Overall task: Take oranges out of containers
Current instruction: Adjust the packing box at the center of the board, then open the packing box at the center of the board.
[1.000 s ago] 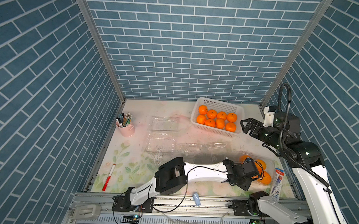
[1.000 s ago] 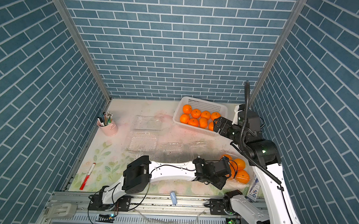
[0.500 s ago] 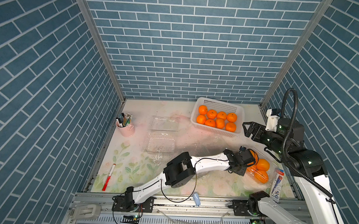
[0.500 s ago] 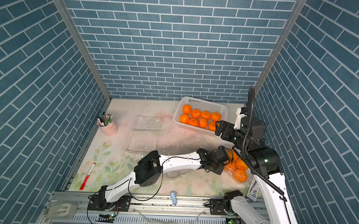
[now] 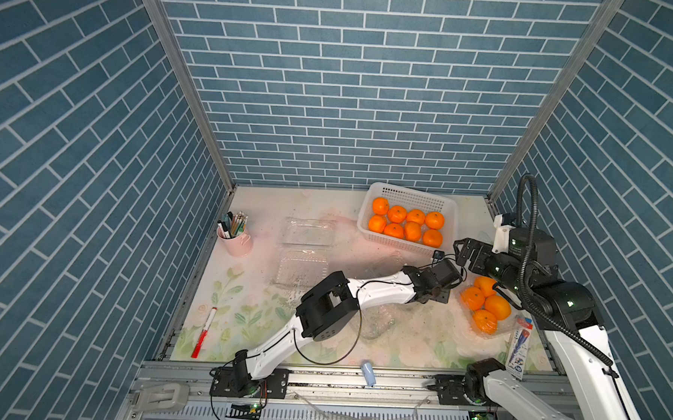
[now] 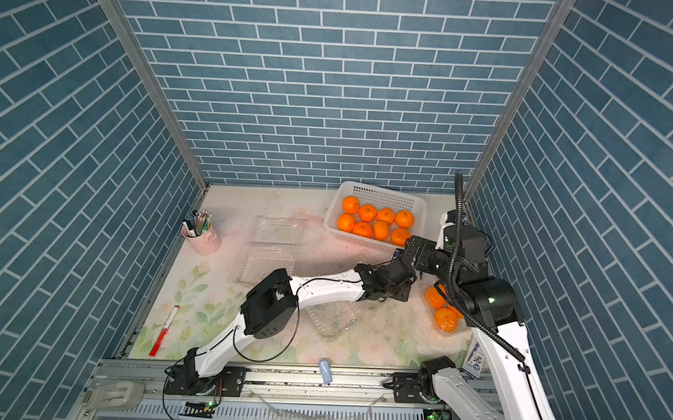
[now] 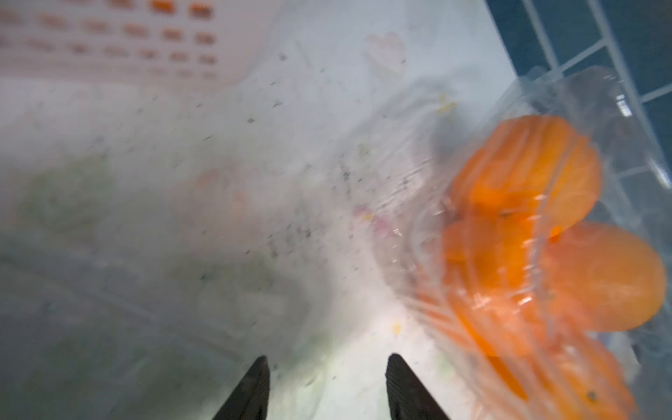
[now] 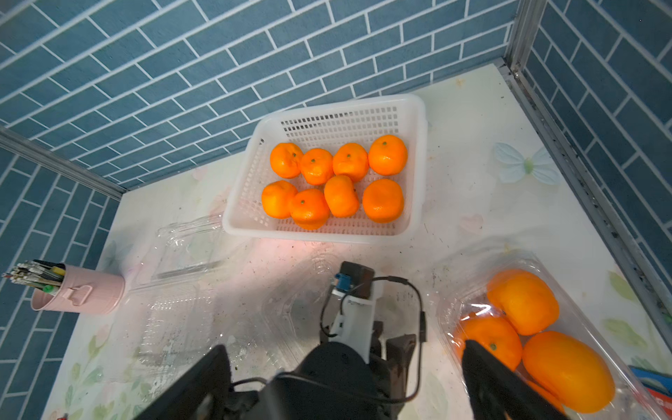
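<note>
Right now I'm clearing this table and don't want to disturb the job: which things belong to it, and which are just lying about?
Job: four oranges in the clear container; empty containers; eight oranges in the white basket.
Lying about: pink pen cup; red marker; blue-and-white packet; small pale blue object.

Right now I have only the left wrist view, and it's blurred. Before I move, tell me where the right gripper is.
Observer: The right gripper hangs open above your left gripper, between the basket and the container.
Operator: Count the fruit in that container.
Observer: Four oranges.
Operator: Now count the basket.
Observer: Eight oranges lie in it.
</note>
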### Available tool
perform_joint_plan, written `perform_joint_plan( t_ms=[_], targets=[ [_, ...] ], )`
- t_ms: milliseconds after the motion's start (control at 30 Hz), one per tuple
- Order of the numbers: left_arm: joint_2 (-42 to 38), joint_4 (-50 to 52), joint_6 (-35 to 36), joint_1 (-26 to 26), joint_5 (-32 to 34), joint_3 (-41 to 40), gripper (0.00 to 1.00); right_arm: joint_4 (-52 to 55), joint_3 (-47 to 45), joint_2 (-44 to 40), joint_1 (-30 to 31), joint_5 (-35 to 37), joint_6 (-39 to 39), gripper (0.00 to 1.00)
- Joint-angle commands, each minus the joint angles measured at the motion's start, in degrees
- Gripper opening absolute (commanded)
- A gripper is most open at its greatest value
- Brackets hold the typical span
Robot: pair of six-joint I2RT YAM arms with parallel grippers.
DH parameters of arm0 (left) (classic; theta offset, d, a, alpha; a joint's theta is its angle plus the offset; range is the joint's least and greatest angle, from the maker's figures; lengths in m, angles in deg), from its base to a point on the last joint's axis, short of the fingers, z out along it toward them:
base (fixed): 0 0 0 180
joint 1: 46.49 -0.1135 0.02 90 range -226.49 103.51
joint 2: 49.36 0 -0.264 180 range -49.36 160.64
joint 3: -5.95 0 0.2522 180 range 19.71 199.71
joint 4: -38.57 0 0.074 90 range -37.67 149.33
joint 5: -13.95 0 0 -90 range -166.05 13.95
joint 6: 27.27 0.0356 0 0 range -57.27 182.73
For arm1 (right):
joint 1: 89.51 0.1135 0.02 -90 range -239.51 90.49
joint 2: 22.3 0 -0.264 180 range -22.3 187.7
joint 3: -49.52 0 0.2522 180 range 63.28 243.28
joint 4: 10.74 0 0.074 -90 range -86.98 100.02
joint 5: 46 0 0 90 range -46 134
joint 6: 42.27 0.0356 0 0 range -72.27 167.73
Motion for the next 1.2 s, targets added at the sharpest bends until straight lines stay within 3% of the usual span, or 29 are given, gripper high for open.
perform_joint_plan(
  t_ms=[0,233,433,500,633,767,1167],
  targets=[
    [-7.94,-8.12,1.21,-0.66,2.18,-9.18,0.59,3.68,-0.46,0.95,-0.26,3.24,-1.19,0.98],
    [-20.69,-17.33,0.57,-0.94,2.64,-27.79,0.66,8.35,-0.63,9.22,-0.34,3.38,-4.95,0.97],
    [-27.65,-20.83,-0.46,-0.94,2.92,-36.74,0.7,9.64,-0.68,13.75,-0.71,12.21,-5.3,0.98],
    [-29.16,-21.03,-0.59,-0.94,2.96,-38.97,0.71,9.56,-1.6,14.89,-2.19,11.94,-4.62,0.98],
    [-31.44,-21.06,-0.3,-0.98,3.27,-42.17,0.72,9.99,-3.03,18.88,-6.02,5.07,-3.33,0.98],
    [-32.98,-20.67,0.34,-1.01,3.31,-44.07,0.73,8.95,-5.64,21.03,-6.54,2.88,-2.43,0.98],
    [-34.1,-19.41,2.0,-1.4,1.68,-44.78,0.74,18.46,-4.28,26.54,-6.25,13.29,-6.71,0.94]
  ],
)
